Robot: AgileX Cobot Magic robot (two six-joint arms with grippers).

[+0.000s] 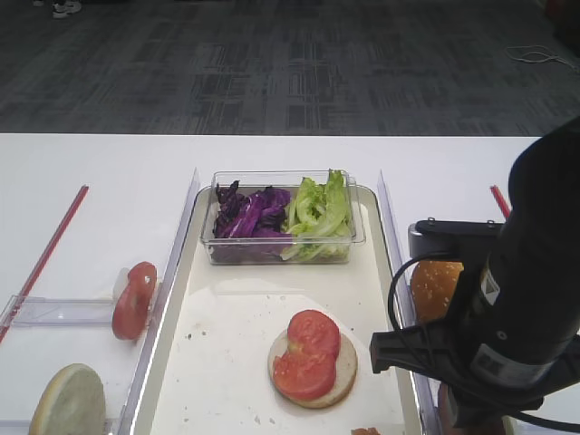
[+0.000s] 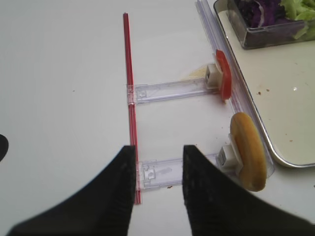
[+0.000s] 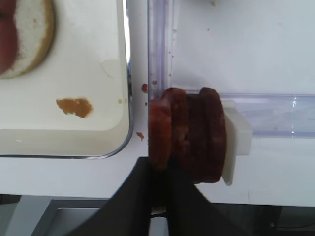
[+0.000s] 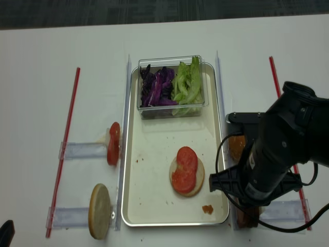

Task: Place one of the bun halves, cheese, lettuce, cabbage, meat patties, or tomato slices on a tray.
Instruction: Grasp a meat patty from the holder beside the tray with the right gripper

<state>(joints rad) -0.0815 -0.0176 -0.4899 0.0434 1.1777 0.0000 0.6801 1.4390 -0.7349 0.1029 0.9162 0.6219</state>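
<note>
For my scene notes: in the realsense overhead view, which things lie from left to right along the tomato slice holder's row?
Thin red strip → upright red tomato slices in clear holder → cream tray → pale bun half topped with tomato → black right arm.

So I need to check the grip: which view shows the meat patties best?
The right wrist view: the meat patties stand on edge, filling mid-frame, with the right gripper at the leftmost one. Both high views hide them behind the arm; the left wrist view misses them.

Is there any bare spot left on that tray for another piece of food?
Yes. The tray is bare along its left side and in the middle strip between the salad tub and the tomato-topped bun. The near right corner is tighter, with a sauce smear.
</note>
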